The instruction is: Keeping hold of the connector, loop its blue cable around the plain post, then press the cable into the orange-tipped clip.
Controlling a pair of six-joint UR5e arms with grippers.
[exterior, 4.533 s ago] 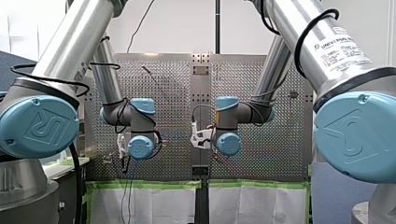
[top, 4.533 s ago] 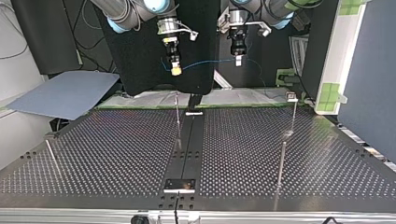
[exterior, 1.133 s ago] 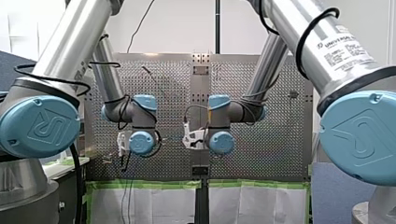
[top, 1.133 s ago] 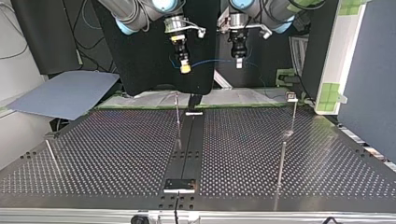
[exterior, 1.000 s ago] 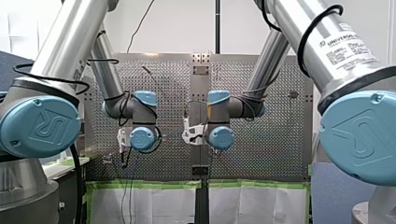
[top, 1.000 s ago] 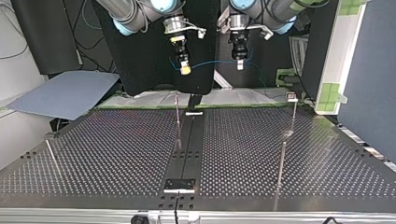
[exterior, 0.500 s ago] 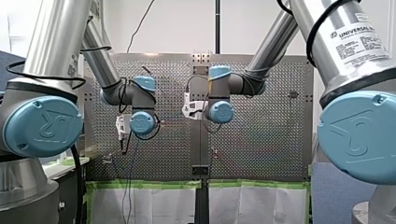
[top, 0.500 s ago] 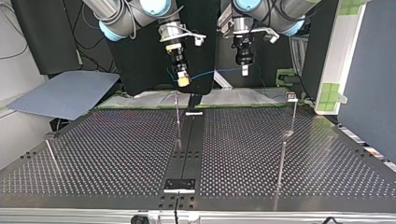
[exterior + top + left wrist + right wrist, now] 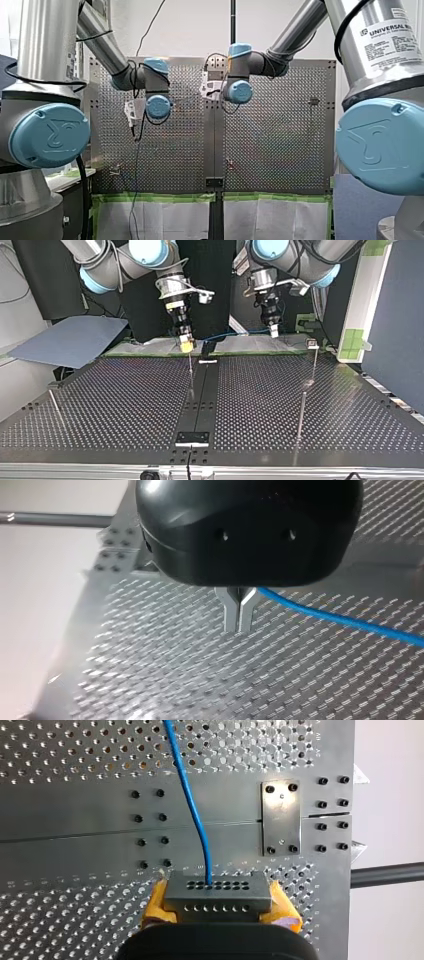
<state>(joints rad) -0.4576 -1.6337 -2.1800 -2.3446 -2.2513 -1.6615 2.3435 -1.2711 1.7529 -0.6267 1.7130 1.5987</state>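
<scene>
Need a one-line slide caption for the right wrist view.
My right gripper, yellow pads shut on the grey connector, blue cable running ahead over the perforated panel.

left end effector [image 9: 240, 624]: metal fingers pressed together | right end effector [image 9: 218, 903]: yellow pads clamped on connector [image 9: 217, 889]

Front view, only readable print: the white label [image 9: 386, 42] on the silver tube of my right arm [image 9: 350, 30] reads "UNIVERSAL R…", the rest of that line not legible and the finer lines under it too small to read. The light-blue round joint cap of my left arm [image 9: 47, 135] and the light-blue round joint cap of my right arm [image 9: 375, 145] each carry an embossed stylised "UR" logo.
</scene>
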